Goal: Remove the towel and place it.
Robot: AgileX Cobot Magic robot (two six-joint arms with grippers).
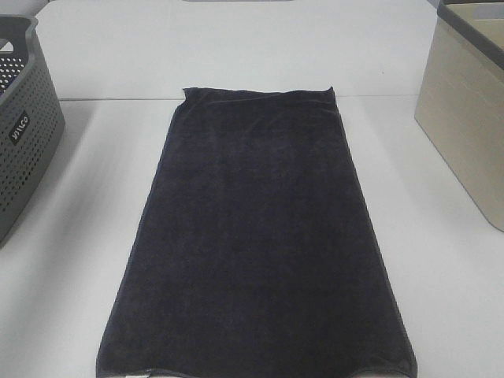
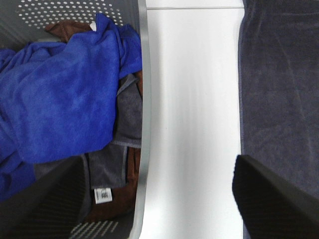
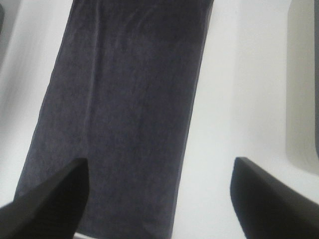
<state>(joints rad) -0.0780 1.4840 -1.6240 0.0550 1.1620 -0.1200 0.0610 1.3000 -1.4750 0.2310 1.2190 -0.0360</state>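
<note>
Currently the towel (image 1: 256,236) lies flat and spread lengthwise on the white bench (image 1: 71,299), midway between both baskets and touching neither. Left end effector (image 2: 154,199): fingers spread wide, holding nothing, hovering above bare bench between the towel and the grey perforated basket (image 1: 24,142). Right end effector (image 3: 159,199): fingers spread wide, holding nothing, hovering above the towel's right edge. Left of the towel, the grey basket contains a blue cloth (image 2: 60,94) atop grey and brown fabrics. Right of the towel, further back, stands the beige basket (image 1: 465,118)
</note>
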